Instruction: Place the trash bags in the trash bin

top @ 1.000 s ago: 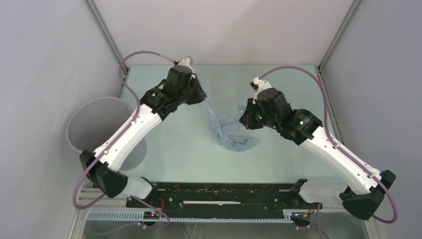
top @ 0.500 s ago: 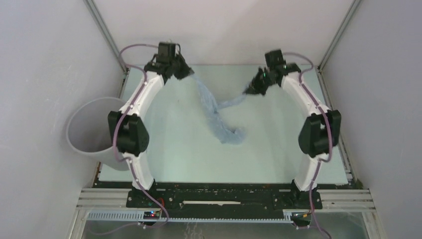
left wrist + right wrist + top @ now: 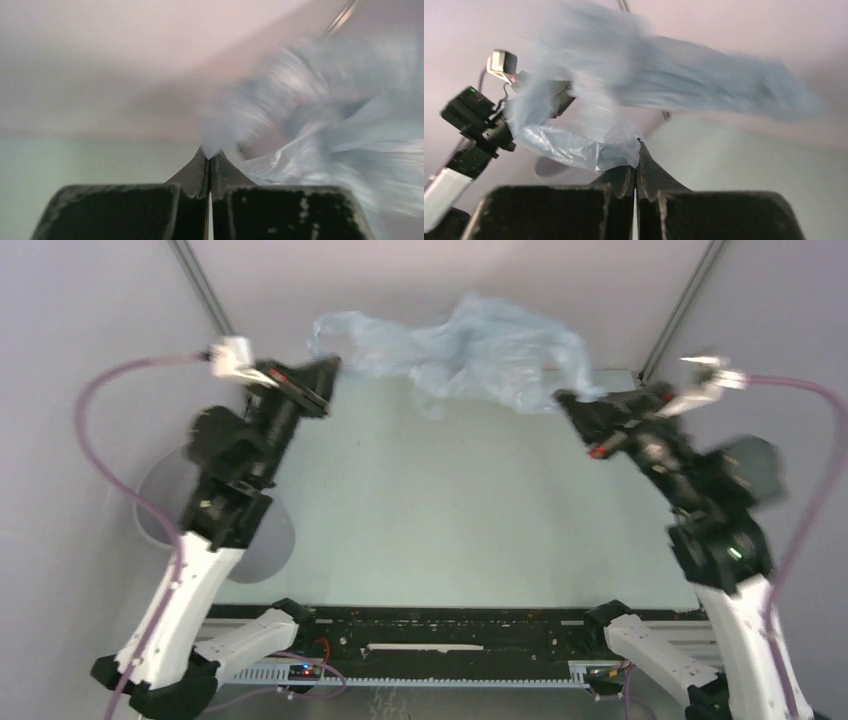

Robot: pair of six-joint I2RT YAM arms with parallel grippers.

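Arms reach high; left tool [image 3: 327,368] and right tool [image 3: 563,398] each pinch the trash bag [image 3: 480,345]

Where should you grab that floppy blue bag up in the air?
Probably by its two ends, one from each side, as now: the left tool pinches the left end of the bag, the right tool its right end. The film is thin and floppy, so an edge pinch suits it, and spread grips hold it stretched rather than bunched, handier for the bin.
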